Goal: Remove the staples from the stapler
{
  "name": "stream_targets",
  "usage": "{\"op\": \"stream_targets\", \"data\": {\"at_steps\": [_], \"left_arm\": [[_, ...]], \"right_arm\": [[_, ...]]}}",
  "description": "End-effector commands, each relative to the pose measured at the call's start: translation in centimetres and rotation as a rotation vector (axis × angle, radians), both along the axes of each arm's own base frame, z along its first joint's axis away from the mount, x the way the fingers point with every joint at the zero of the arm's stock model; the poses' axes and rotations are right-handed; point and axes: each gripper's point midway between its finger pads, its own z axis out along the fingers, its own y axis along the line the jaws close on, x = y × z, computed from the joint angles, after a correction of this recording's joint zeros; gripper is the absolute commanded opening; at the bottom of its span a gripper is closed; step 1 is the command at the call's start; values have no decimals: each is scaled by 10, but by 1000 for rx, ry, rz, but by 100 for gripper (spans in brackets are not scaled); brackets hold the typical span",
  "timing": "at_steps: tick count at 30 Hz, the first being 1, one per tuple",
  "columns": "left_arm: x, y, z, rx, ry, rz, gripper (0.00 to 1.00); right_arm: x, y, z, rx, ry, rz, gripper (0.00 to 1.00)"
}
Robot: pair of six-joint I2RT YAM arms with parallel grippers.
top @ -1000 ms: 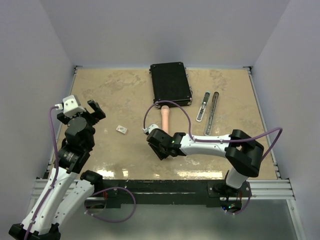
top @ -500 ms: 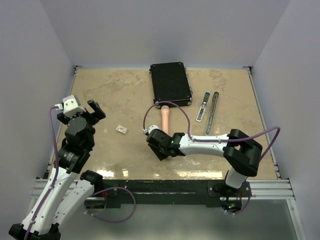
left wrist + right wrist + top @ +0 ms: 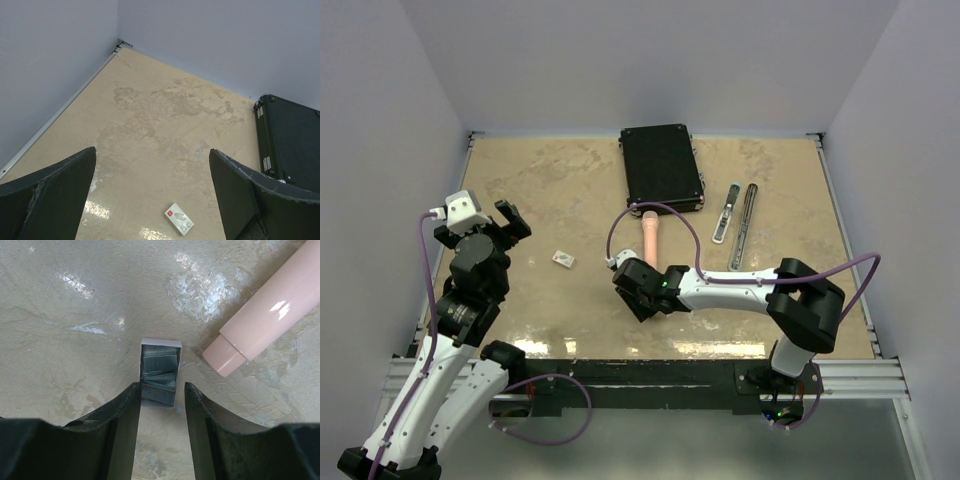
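Observation:
Silvery-grey staples [image 3: 159, 375] lie as short strips in a small white tray [image 3: 160, 343] on the table. My right gripper [image 3: 162, 386] is low over them and open. The tray's near end sits between the fingertips, with the left one at its edge and a gap on the right. A pink handle-shaped stapler part [image 3: 267, 307] lies just to the right. From above, the right gripper [image 3: 623, 272] is near the table's middle, below the pink part [image 3: 650, 232]. Two metal stapler parts [image 3: 725, 212] [image 3: 744, 226] lie at the right. My left gripper [image 3: 152, 165] hangs wide open and empty above the table.
A black case [image 3: 662, 167] lies at the back centre, touching the pink part's far end. A small white card with red marks [image 3: 563, 259] sits left of centre, also below the left gripper [image 3: 179, 219]. Walls enclose the table on three sides.
The right jaws have spread a little wider around the staples' tray. The right arm shifted very slightly; the left arm has not moved.

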Motion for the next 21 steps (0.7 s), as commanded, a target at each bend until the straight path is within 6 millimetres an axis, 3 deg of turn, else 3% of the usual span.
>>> {"op": "stream_targets", "data": {"at_steps": [1,12,21], "left_arm": [[1,2,7,4,-31,15,100],[1,2,7,6,-29,16,100],[1,2,7,6,-29,13,100]], "right_arm": [[8,14,27,78,-31,-15,45],[12,13,45,107,-50,-79,42],[25,-21,36,46,-53,-251,38]]}}
